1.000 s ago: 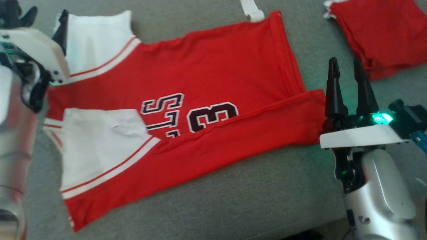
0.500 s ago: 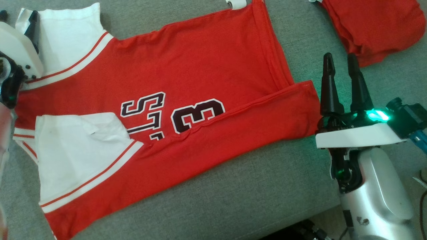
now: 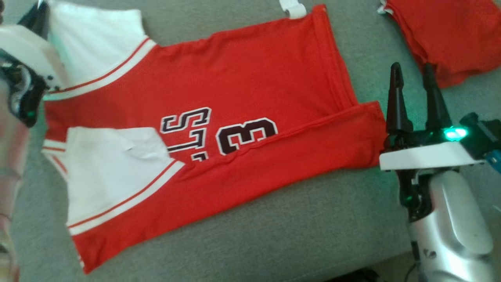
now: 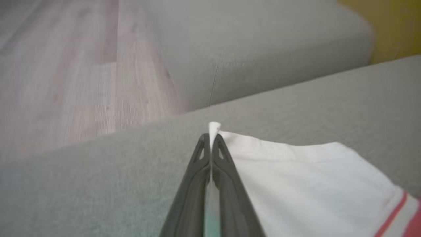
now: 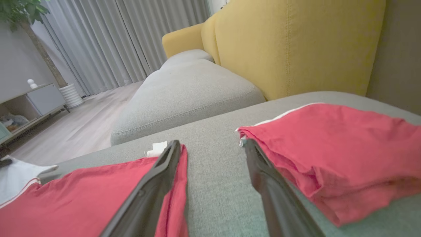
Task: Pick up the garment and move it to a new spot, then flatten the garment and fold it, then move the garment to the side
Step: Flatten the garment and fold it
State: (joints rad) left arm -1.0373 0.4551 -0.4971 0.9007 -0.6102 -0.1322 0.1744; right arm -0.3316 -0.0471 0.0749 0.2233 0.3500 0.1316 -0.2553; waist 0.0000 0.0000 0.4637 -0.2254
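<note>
The red-and-white soft cotton jersey [image 3: 242,90] lies spread on the grey fabric sofa seat [image 3: 313,235]. Our left gripper [image 4: 210,140] is pinched on its far-left white sleeve corner [image 4: 214,126]. Our right gripper [image 3: 411,70] stands apart beside the right hem. We judge the jersey light and limp, best held by its corners.

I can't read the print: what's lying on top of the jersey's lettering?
The folded red flap overlaps the lettering along its lower edge; the characters beneath are hidden.

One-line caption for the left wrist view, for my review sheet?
Left tool shut on the corner of the garment's white sleeve, which lies on a grey sofa cushion.
</note>
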